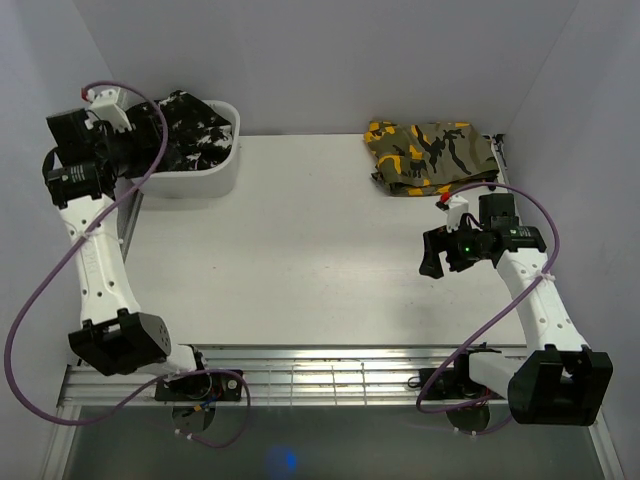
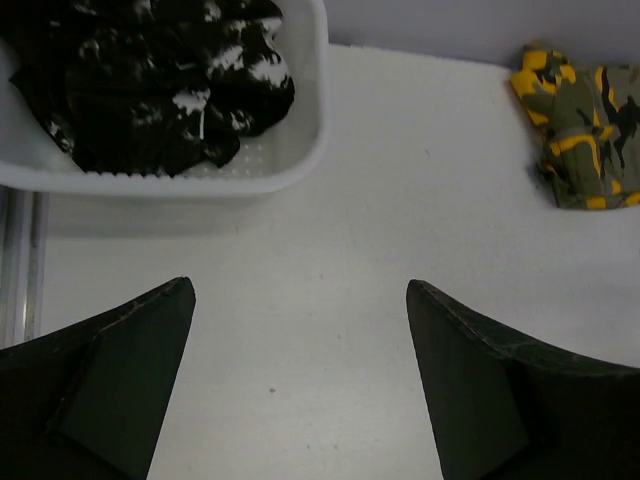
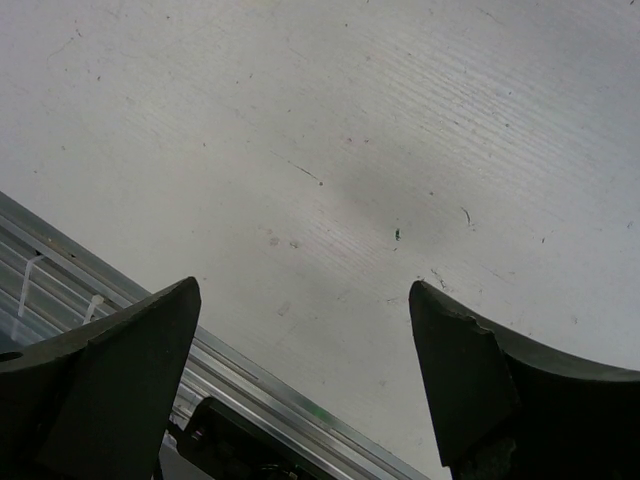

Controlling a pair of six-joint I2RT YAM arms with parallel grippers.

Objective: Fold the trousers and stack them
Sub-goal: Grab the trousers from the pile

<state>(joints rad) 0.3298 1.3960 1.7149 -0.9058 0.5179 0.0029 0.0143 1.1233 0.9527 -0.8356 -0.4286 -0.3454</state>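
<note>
The trousers, black with white splotches, lie bunched in a white basket at the table's far left. They also show in the left wrist view, inside the basket. My left gripper hangs high beside the basket, open and empty; in its own view only bare table lies between the jaws. My right gripper is open and empty above the table's right side, and in its own view there is only table under it.
A folded olive camouflage garment with orange and black patches lies at the far right; it also shows in the left wrist view. An aluminium rail runs along the table's near edge. White walls close in the table.
</note>
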